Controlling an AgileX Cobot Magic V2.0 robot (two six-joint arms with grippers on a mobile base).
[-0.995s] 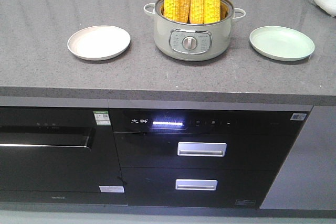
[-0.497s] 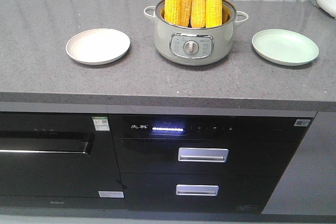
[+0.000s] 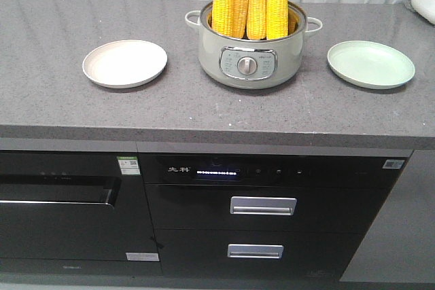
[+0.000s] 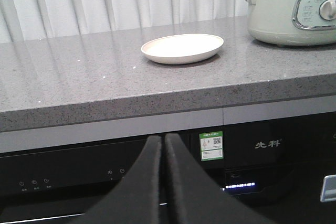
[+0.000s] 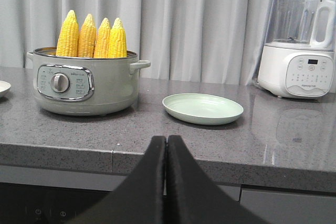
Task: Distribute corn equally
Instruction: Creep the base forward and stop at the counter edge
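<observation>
Four corn cobs (image 3: 248,1) stand upright in the electric pot (image 3: 248,66), their lower halves hidden by its wall. They are bright yellow with paler tips. Beige plate (image 3: 124,63) to its left, green plate (image 3: 370,64) to its right, both apart. Left gripper (image 4: 163,145) and right gripper (image 5: 166,145) are clenched on nothing.

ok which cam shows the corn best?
Right wrist: all four cobs stand upright in the pot, tips included, with nothing in front of them. The front-facing view also shows four, but the frame's top edge clips the tips. The left wrist view catches only a yellow strip above the pot at its top right corner.
</observation>
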